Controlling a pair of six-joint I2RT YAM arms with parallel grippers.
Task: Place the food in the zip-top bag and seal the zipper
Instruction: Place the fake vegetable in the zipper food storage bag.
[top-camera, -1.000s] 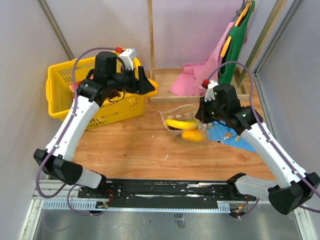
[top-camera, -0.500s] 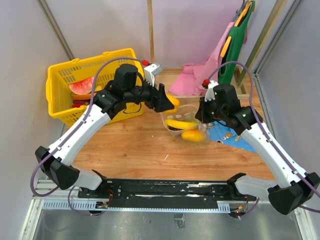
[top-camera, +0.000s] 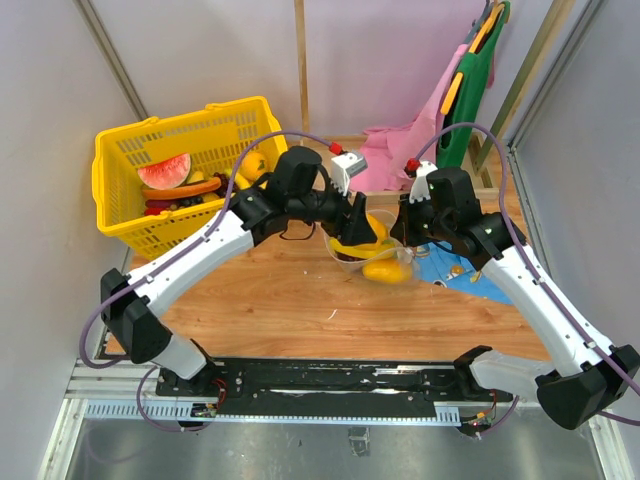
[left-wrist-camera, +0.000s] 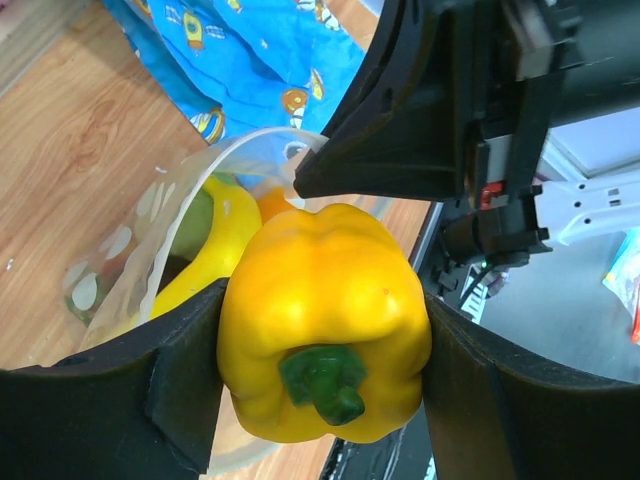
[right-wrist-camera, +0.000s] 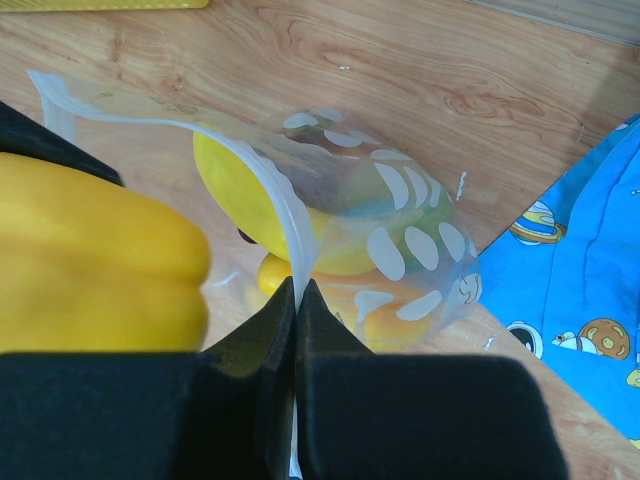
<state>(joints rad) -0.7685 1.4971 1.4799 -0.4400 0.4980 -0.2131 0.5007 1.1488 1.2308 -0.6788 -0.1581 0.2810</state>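
In the top view, the left arm has been swung over the last second from the yellow basket (top-camera: 120, 165) across to the zip-top bag (top-camera: 395, 255). A yellow-orange pepper (top-camera: 370, 232) has been carried with it. The pepper is now held just above the bag's mouth, so one more piece of food is judged ready to be dropped in. The sealing is not yet begun. The right gripper (top-camera: 403, 238) has been kept in its place at the bag's edge.

In the left wrist view, the left gripper (left-wrist-camera: 325, 335) is seen clamped on the pepper, with one black finger on each side. The pepper is glossy and lobed, and its green stem is turned to the camera. Under it the clear, dotted bag stands open, and a banana (left-wrist-camera: 218, 245) is seen inside.

In the right wrist view, the right jaws are pressed together on the thin white zipper (right-wrist-camera: 272, 195). By this strip the soft bag's mouth is held up. A blue patterned cloth (right-wrist-camera: 570, 280) lies beside it.
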